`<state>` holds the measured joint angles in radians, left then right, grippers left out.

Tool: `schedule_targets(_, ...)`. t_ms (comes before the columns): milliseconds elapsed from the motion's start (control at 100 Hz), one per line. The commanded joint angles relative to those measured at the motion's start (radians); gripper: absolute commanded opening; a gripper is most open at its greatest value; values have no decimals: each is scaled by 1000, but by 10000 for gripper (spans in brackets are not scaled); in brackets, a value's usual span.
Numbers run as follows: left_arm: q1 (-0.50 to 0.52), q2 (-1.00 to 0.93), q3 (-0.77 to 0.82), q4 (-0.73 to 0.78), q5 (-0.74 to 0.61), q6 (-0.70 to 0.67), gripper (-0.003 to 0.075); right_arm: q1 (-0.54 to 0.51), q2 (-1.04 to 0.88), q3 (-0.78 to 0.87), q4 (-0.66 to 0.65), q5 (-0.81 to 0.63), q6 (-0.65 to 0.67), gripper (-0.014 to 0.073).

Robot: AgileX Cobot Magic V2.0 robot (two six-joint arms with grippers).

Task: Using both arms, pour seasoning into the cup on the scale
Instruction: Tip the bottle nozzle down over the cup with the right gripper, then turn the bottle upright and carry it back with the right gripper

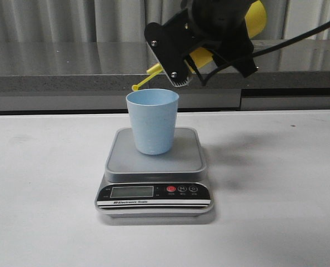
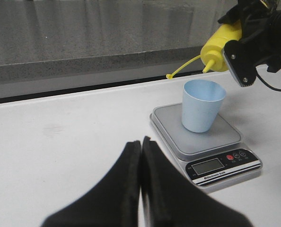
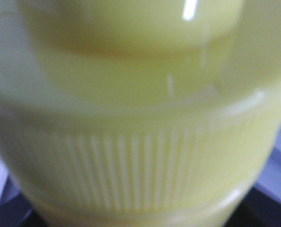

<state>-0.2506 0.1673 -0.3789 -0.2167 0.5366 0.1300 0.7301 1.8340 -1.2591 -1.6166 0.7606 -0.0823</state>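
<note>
The light blue cup [image 1: 152,120] stands upright on the silver-grey scale [image 1: 154,172]; both also show in the left wrist view, the cup [image 2: 203,104] on the scale [image 2: 206,142]. My right gripper [image 1: 195,61] is shut on the yellow seasoning bottle [image 1: 255,16], tilted with its nozzle [image 1: 154,69] just above the cup's far rim; the tethered cap [image 1: 136,87] hangs beside it. The bottle [image 3: 140,104] fills the right wrist view, blurred. My left gripper [image 2: 141,142] is shut and empty, over the table left of the scale; it is out of the front view.
A grey ledge [image 1: 65,61] runs along the table's back edge with a curtain behind. A black cable [image 1: 298,36] trails from the right arm.
</note>
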Motion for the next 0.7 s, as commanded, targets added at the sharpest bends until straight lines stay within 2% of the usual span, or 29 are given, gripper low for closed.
schedule_targets(0,1,9,-27,-17,-79,-10,-20,-3,-51,-24,-31,55,138,121)
schedule_targets(160,1,9,-27,-17,-79,-10,-20,-8,-85,-24,17,63,428,121)
schedule_targets(280,1,9,-27,-17,-79,-10,-20,-37,-129,-24,99,54,677,121)
schedule_targets(350,1,9,-27,-17,-79,-10,-20,-65,-156,-24,157,26,777,121)
schedule_targets(420,1,9,-27,-17,-79,-10,-20,-99,-186,-24,229,-26,829,120)
schedule_targets(560,1,9,-27,-17,-79,-10,-20,-178,-234,-21,394,-142,843,93)
schedule_targets(690,1,9,-27,-17,-79,-10,-20,-246,-266,2,485,-244,875,67)
